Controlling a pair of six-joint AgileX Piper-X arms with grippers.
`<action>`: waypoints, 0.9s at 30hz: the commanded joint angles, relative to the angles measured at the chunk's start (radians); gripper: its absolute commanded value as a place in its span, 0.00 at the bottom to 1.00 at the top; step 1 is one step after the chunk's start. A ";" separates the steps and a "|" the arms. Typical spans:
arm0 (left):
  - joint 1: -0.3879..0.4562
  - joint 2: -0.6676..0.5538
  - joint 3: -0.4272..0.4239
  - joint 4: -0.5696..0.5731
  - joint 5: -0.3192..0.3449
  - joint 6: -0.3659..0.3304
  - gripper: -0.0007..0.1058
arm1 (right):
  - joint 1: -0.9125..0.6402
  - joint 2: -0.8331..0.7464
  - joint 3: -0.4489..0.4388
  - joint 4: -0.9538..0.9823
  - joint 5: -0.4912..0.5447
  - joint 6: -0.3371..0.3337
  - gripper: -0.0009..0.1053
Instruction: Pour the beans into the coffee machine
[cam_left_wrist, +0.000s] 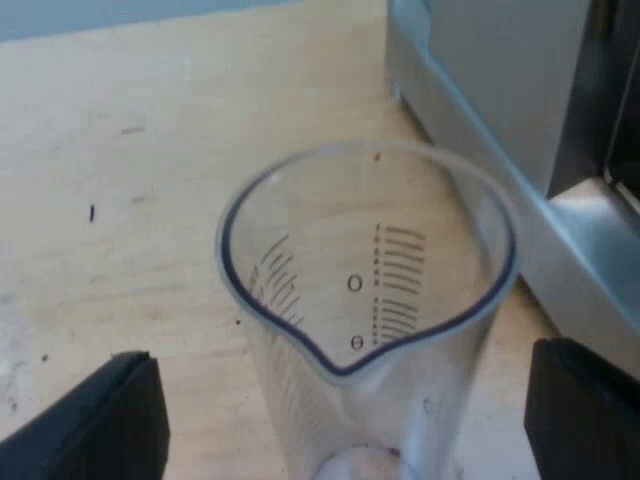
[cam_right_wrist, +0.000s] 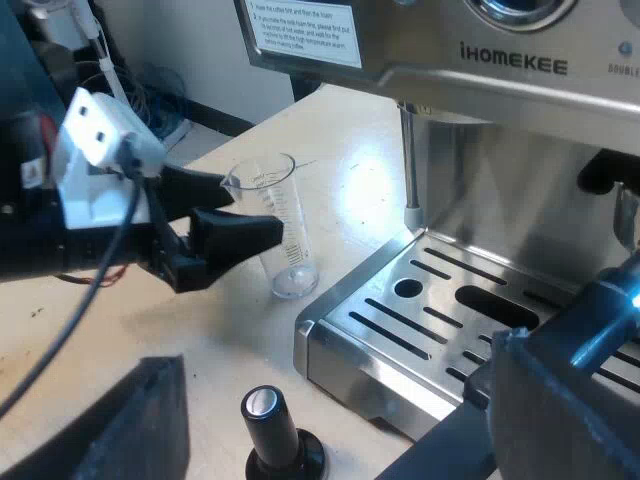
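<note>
The measuring glass (cam_left_wrist: 360, 300), upright on the counter (cam_left_wrist: 120, 200), is straddled by the left gripper's (cam_left_wrist: 340, 410) wide-spread fingers.

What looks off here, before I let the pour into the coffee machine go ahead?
The measuring glass looks empty: no beans show through its clear wall or at its bottom. It stands upright on the table beside the coffee machine, between the open fingers of the left hand. Nothing looks spilled.
</note>
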 joint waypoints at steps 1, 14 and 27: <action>0.000 -0.049 0.014 -0.002 -0.005 -0.028 0.80 | 0.002 -0.002 -0.003 -0.015 0.001 -0.004 0.61; 0.000 -0.260 0.095 0.109 -0.005 -0.110 0.80 | 0.002 -0.002 -0.003 -0.015 0.001 -0.004 0.61; 0.000 -0.689 0.084 0.485 -0.005 -0.106 0.80 | 0.002 -0.002 -0.037 0.010 0.013 0.015 0.61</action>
